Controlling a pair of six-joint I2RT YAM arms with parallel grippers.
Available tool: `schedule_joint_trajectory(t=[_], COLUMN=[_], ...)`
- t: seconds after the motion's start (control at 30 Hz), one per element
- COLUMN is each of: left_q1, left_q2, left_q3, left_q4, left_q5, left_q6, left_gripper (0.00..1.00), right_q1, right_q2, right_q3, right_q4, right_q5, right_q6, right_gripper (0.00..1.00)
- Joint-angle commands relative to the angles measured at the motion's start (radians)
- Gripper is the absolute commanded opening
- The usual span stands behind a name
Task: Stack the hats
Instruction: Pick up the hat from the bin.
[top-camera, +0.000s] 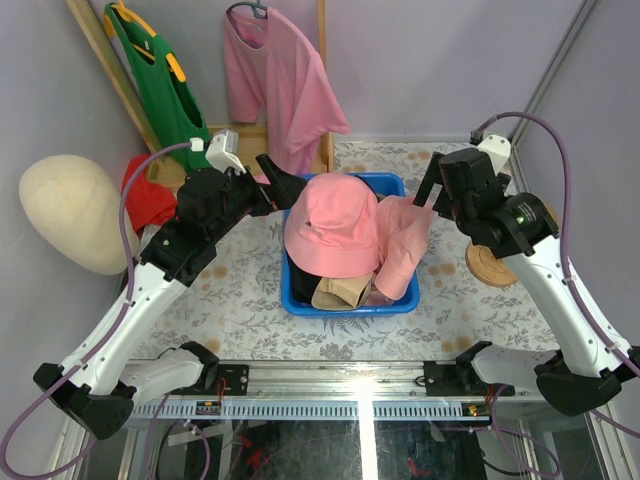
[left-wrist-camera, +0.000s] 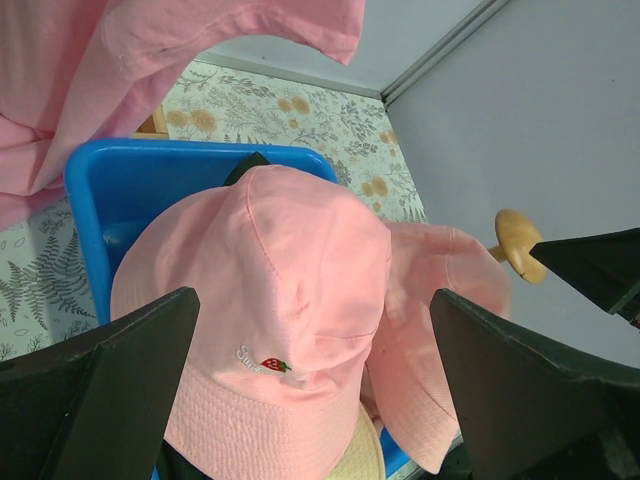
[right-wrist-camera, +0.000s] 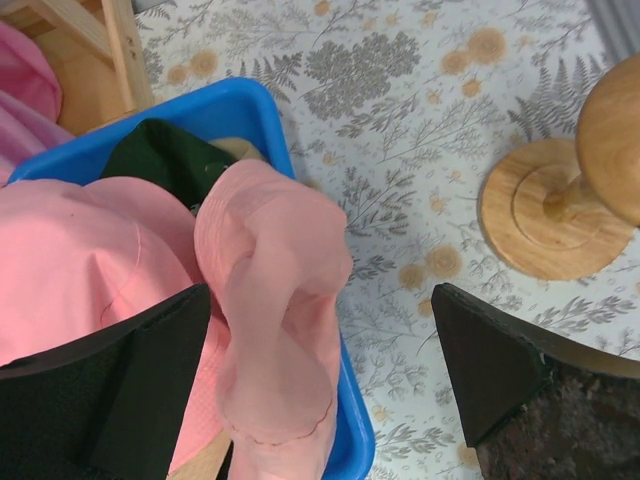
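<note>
**Ana:** Where are the hats?

**Me:** They are all heaped in the blue bin (top-camera: 345, 306) in the middle of the table. The pink bucket hat (top-camera: 333, 225) sits on top with its crown up. A pink cap (top-camera: 405, 245) droops over the rim at its 3 o'clock. A tan cap (top-camera: 340, 292) peeks out at 6, and a dark green cap (right-wrist-camera: 160, 155) lies underneath at 12.

**Ana:** And the grippers?

**Me:** Both are spread wide and hold nothing. My left gripper (left-wrist-camera: 315, 295) hovers at the bin's 10 o'clock, my right gripper (right-wrist-camera: 322, 290) at 2.

**Ana:** How will the hats handle?

**Me:** I judge them light, soft and floppy, so they'll crumple rather than slip. I'd pinch the bucket hat at its brim, near 9 o'clock. A deep grab risks catching the layers below.

**Ana:** What about the surface and the room?

**Me:** The floral table cover (top-camera: 240, 300) probably grips cloth a little. Space is tight. There's a wooden stand (top-camera: 492, 262) at 3, a mannequin head (top-camera: 70, 210) at 9, shirts (top-camera: 280, 80) hanging at 12, and walls close by.
</note>
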Motion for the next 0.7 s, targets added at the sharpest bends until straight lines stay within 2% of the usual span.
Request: schedule_joint_trajectory(t=[0.0,0.47,0.57,0.67], left_q1=[-0.008,-0.012,-0.011,-0.011], left_q2=[-0.003,-0.024,-0.024,-0.025], left_q3=[0.027,0.002,0.001,-0.006], left_q4=[-0.002,-0.009,-0.010,-0.010], left_q5=[0.035,0.024,0.017,0.010], left_q6=[0.029,0.045,0.054,0.064], left_gripper=[0.99,0.98,0.98,0.98], right_q1=[0.006,0.006,0.005,0.006], right_q2=[-0.043,-0.047,-0.050,-0.048], right_q3=[-0.032,-0.162,-0.189,-0.210], right_q4=[-0.004,0.120,0.165,0.192], right_q5=[-0.086,-0.174,-0.186,-0.203], right_q6=[0.083,0.115,0.102,0.092], right_gripper=[0.99,0.98,0.89,0.67])
